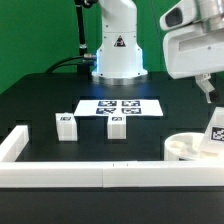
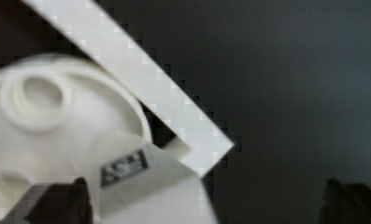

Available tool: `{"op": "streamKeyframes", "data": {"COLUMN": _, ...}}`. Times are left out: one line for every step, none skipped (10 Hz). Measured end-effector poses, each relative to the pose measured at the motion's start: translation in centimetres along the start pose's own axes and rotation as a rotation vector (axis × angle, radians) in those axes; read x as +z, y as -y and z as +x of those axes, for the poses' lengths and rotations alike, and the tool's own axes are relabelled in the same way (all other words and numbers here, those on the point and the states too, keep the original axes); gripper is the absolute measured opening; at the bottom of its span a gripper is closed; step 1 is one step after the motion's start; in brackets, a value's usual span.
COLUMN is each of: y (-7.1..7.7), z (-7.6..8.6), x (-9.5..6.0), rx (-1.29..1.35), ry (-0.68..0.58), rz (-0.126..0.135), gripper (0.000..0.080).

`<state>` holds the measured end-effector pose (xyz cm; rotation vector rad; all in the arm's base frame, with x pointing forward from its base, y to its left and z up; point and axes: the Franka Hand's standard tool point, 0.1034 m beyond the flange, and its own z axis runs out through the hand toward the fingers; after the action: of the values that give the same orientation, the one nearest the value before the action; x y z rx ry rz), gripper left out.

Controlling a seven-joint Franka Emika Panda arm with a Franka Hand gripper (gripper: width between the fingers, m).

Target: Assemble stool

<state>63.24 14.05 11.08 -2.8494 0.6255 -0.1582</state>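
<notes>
Nearest me, a long white rail [image 1: 100, 172] runs along the table's [image 1: 40, 100] near edge and meets a 2nd rail [image 1: 15, 145] at the corner on the exterior view's left. Just behind the near rail, at the exterior view's right, the round white seat [image 1: 185, 148] lies flat w/ a hollow showing in its top. One leg [image 1: 213, 133] w/ a b&w tag stands upright at the seat's far-right edge, touching it; can't tell if it's pushed into a slot. The gripper [image 1: 207, 90] hangs above that leg, clear of it, jaws spread wide and nothing in them. The wrist view agrees: dark fingertips [image 2: 66, 200] well apart, gripper [image 2: 214, 200] gripping nothing, w/ the seat [image 2: 57, 110], the tagged leg [image 2: 129, 165] and the rail [image 2: 137, 75] below. Farther back, mid-table, 2 more legs stand upright and apart: the left leg [image 1: 66, 124] and the middle leg [image 1: 117, 125]. Just behind the middle leg lies the marker board [image 1: 120, 106], flat. Farthest off is the arm's white base [image 1: 118, 55], w/ a green backdrop [image 1: 40, 40] behind.
</notes>
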Motion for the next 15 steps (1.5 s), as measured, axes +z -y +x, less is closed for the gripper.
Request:
{"op": "streamKeyframes", "data": {"y": -0.3, "z": -0.1, "x": 0.2, "rx": -0.111, "ry": 0.005, "rz": -0.004, "gripper": 0.0648}}
{"op": "streamKeyframes", "data": {"y": -0.6, "z": 0.1, "x": 0.1, "rx": -0.185, "ry": 0.002, "rz": -0.006, "gripper": 0.0648}}
{"op": "streamKeyframes", "data": {"y": -0.6, "z": 0.1, "x": 0.2, "rx": -0.231, "ry": 0.003, "rz": -0.007, "gripper": 0.0648}}
{"op": "streamKeyframes", "data": {"y": -0.6, "z": 0.1, "x": 0.2, "rx": -0.289, "ry": 0.002, "rz": -0.009, "gripper": 0.0648}}
{"op": "streamKeyframes", "data": {"y": -0.8, "z": 0.2, "x": 0.1, "rx": -0.423, "ry": 0.007, "rz": -0.023, "gripper": 0.0648}}
{"op": "streamKeyframes", "data": {"y": -0.8, "z": 0.7, "x": -0.2, "rx": -0.590, "ry": 0.010, "rz": -0.052, "gripper": 0.0648}}
{"op": "streamKeyframes", "data": {"y": -1.0, "z": 1.1, "x": -0.4, "rx": -0.792, "ry": 0.022, "rz": -0.073, "gripper": 0.0648}}
{"op": "streamKeyframes", "data": {"y": -0.9, "z": 1.2, "x": -0.3, "rx": -0.907, "ry": 0.028, "rz": -0.098, "gripper": 0.0648}}
{"op": "streamKeyframes", "data": {"y": -0.7, "z": 0.9, "x": -0.1, "rx": -1.013, "ry": 0.035, "rz": -0.112, "gripper": 0.0648}}
{"op": "streamKeyframes", "data": {"y": -1.0, "z": 1.1, "x": -0.2, "rx": -1.065, "ry": 0.038, "rz": -0.113, "gripper": 0.0648}}
{"op": "streamKeyframes", "data": {"y": -1.1, "z": 1.2, "x": -0.2, "rx": -1.118, "ry": 0.041, "rz": -0.117, "gripper": 0.0648}}
{"op": "streamKeyframes", "data": {"y": -1.2, "z": 1.3, "x": -0.2, "rx": -1.155, "ry": 0.044, "rz": -0.117, "gripper": 0.0648}}
{"op": "streamKeyframes", "data": {"y": -1.4, "z": 1.3, "x": -0.1, "rx": -1.259, "ry": 0.056, "rz": -0.132, "gripper": 0.0648}}
{"op": "streamKeyframes", "data": {"y": -1.6, "z": 1.5, "x": 0.3, "rx": -1.362, "ry": 0.073, "rz": -0.158, "gripper": 0.0648}}
{"op": "streamKeyframes", "data": {"y": -2.1, "z": 1.5, "x": 1.0, "rx": -1.416, "ry": 0.090, "rz": -0.162, "gripper": 0.0648}}
